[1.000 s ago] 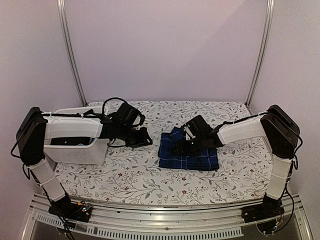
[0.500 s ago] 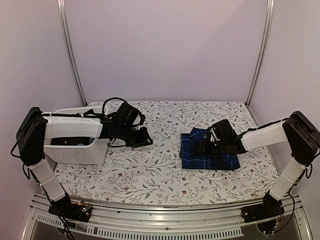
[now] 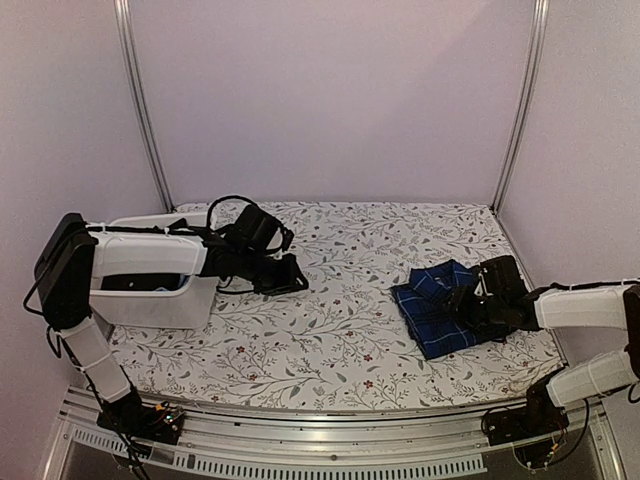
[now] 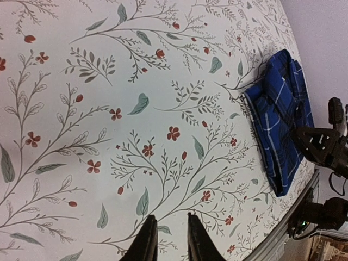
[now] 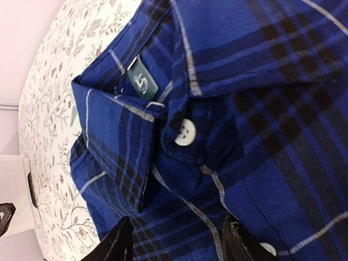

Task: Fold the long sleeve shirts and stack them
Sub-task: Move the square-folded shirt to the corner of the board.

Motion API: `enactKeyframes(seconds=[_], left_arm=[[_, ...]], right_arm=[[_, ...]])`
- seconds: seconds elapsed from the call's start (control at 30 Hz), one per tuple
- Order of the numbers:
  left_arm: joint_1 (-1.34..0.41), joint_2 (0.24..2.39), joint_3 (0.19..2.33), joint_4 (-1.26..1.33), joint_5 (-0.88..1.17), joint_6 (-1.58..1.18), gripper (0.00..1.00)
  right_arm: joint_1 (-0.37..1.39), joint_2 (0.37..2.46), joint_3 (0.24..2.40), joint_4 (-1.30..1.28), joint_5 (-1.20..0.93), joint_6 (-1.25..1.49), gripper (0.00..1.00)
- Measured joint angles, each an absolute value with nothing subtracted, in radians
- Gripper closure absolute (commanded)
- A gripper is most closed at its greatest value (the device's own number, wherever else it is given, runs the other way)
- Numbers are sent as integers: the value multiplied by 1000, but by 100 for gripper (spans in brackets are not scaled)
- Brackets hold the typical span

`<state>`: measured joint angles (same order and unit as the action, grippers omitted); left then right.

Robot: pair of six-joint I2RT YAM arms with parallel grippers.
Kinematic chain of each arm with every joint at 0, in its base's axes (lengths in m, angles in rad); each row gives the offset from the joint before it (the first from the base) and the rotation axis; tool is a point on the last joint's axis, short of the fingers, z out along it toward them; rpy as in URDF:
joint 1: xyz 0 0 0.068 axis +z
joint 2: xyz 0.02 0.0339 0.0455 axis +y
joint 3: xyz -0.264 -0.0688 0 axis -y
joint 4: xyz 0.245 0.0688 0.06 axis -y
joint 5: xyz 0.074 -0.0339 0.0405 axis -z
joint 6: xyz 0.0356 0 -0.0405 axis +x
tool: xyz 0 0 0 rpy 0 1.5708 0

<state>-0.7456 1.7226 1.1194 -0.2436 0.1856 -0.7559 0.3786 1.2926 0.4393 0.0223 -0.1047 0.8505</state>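
The shirt (image 5: 255,98) carries one small dark green tag (image 5: 142,81) inside the collar, with a white emblem on it. I can make out no lettering on the tag. The cloth is navy blue plaid with black bands and thin white and pale blue lines. A white button (image 5: 185,132) sits just below the collar opening.

From above, the shirt (image 3: 432,305) lies folded in a compact bundle on the right side of the desk (image 3: 330,345), close to its right edge and turned at an angle. A second ago it lay squarely near the middle of the desk, and half a second ago it was partway over. It has slid to the right together with my right arm, which is now drawn back low along that side.

The right hand (image 3: 478,300) rests on the shirt's right part. Its fingers (image 5: 117,244) are parted about halfway, with plaid cloth between them. I cannot tell whether they pinch the fabric or only press on it.

The left hand (image 3: 285,275) has not shifted. It hangs over the flowered desk cover left of centre, well apart from the shirt (image 4: 283,119). Its fingers (image 4: 145,242) stand narrow, with nothing between them. Behind it, the left arm reaches across a white bin (image 3: 150,300) at the desk's left side.
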Motion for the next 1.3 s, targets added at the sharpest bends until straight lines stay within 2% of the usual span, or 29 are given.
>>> enactKeyframes(seconds=[0.17,0.4,0.57,0.8,1.07,1.3], left_arm=[[-746,1729,1127,-243,195,-756,81],[-746,1732,1134,-236,199,-756,81],[-746,1738,1146,-237,198,-757,81],[-746,1738,1151,-237,198,-756,80],[-746,1738,1161,-237,198,-756,81],[-746,1738,1163,-242,196,-755,81]], right_arm=[[361,1192,424,-47,-99,843,42],[481,1224,633,-111,-112,712,45],[506,1417,792,-112,-200,557,50],[528,1676,967,-176,-238,362,50],[525,1902,1252,-213,-239,306,51],[485,1976,1216,-224,-247,366,51]])
